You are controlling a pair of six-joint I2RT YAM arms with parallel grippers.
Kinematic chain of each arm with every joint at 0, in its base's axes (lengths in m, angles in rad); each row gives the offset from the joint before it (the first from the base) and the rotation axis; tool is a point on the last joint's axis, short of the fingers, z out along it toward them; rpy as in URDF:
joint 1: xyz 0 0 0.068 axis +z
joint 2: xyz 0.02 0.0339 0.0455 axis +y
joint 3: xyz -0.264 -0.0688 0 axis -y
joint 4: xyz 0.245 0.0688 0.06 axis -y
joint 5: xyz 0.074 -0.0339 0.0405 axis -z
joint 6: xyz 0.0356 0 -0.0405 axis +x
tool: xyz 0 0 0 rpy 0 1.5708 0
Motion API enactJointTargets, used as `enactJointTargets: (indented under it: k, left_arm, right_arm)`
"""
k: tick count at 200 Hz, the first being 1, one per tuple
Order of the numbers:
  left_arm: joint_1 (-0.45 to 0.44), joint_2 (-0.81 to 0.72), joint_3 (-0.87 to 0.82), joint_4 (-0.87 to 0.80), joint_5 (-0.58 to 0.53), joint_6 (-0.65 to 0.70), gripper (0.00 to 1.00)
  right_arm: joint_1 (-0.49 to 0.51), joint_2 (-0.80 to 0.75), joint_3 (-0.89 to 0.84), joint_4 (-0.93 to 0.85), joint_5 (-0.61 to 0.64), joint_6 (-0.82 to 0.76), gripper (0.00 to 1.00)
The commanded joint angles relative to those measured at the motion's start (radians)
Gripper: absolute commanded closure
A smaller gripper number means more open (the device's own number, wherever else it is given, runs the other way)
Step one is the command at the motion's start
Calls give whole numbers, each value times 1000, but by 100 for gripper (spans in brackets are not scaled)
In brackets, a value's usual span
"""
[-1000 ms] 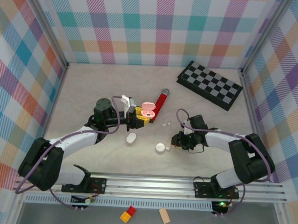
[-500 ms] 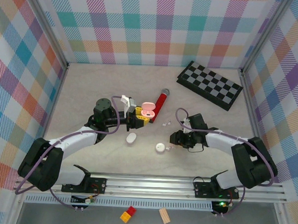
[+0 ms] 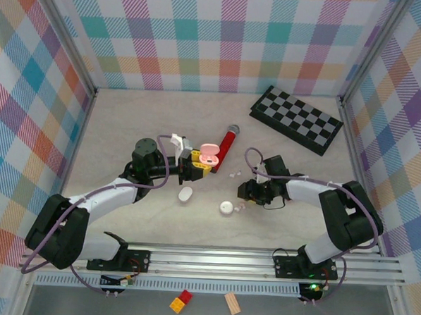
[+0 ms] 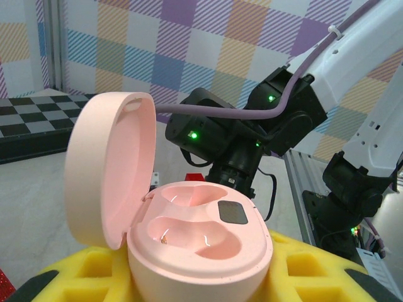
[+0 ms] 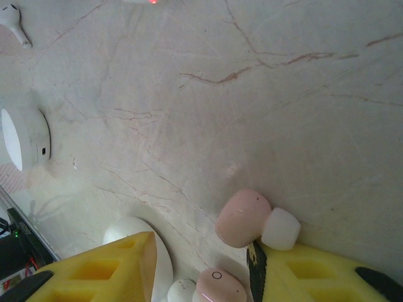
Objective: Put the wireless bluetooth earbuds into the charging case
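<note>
My right gripper has crept toward 11 o'clock on the overhead view, and the right arm's elbow has swung in toward 9 o'clock, so that arm reaches out flatter. The jaws have parted. A pinkish earbud lies loose on the marble against one yellow finger. It now sits nearer the round white case, at its 3 o'clock, than a second ago.

The charging case sits in the left hand; earbuds lie on the surface between it and the right hand.
</note>
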Motion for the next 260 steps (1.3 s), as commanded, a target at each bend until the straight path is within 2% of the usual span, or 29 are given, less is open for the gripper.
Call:
enactJointTargets:
  k: [1,70,132,202,260]
  left_arm:
    - [10,-25,-13,35,17,4,66]
    - [10,-23,-22,55,17,-5,66]
    - [10,-24,-17,54,21,-7,66]
    - [9,-24,-11,54,25,-12,66]
    - [10,-21,-11,55,24,-10,66]
  right_arm:
    - [10,1,-50,59,-27,-26,55]
    - [41,-52,-110,86,-49,21,56]
    - [49,-111,-109,17,-55,2,57]
    - [52,-85,-117,73,-100,23,59]
    - [77,-64,-87,-49,-38,-34,59]
